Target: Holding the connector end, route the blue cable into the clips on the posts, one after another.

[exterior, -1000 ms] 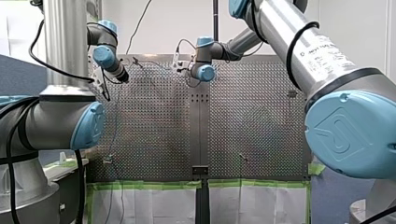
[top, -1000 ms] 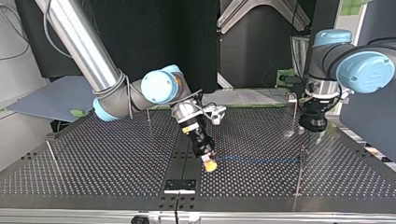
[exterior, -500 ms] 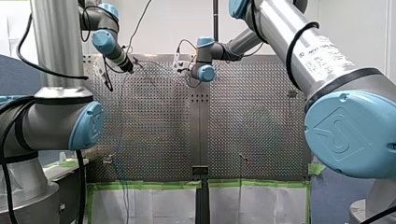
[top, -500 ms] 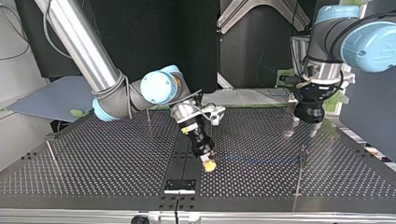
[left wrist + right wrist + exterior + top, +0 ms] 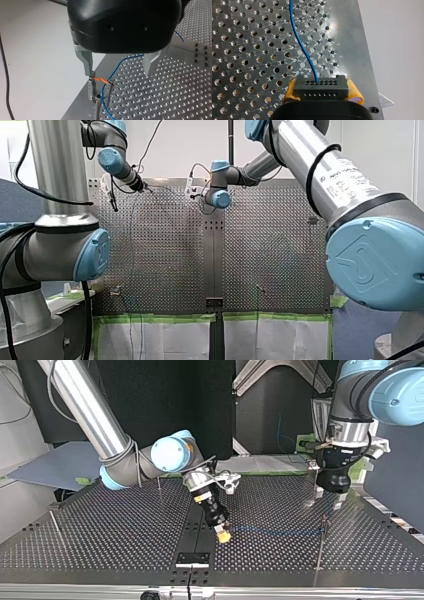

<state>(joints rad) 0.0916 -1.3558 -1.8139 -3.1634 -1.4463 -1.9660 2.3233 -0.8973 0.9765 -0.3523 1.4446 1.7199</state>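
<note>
Right wrist view showed my right pincer (image 5: 321,90) pinching the connector (image 5: 321,86). My left pincer (image 5: 119,71) hung spread above the clip (image 5: 100,86); beyond the clip, the blue cable (image 5: 291,20) wanted steady tension.

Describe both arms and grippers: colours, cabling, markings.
Both arms are silver tubes with light-blue joint caps. My left arm has black cables hanging along it; my right arm has a black cable looped round it and small printed lettering. My left gripper: black housing, bare metal fingers. My right gripper: black body, yellow pads.
</note>
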